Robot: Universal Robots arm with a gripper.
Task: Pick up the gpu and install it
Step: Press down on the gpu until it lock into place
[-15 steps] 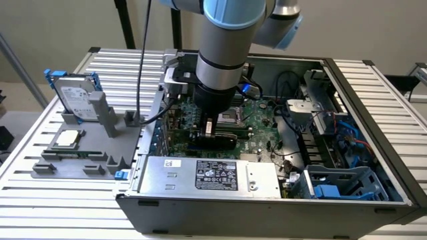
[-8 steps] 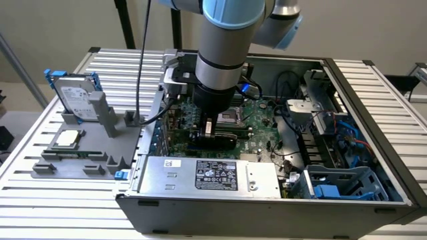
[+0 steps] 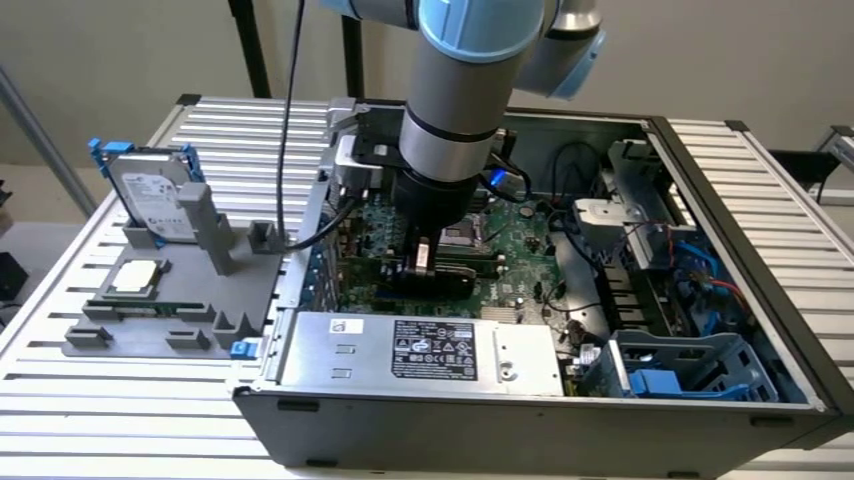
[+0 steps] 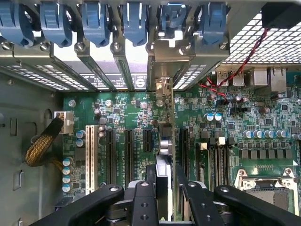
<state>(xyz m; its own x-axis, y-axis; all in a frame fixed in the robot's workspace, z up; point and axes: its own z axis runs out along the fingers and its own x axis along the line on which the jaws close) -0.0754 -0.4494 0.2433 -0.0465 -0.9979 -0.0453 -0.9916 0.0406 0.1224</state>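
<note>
tool (image 4: 162,200) pinching gpu (image 4: 163,155) edge-on over motherboard (image 4: 131,117) slots | blue latches (image 4: 136,23) ahead | hard drive (image 3: 150,192) on counter (image 3: 80,390) rack (image 3: 160,320), well apart

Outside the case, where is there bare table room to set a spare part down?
Bare slatted table runs in front of the grey fixture block, and again beyond the hard drive. The strip on the exterior view's right of the computer case is bare. Inside the case is crowded around the gripper.
</note>
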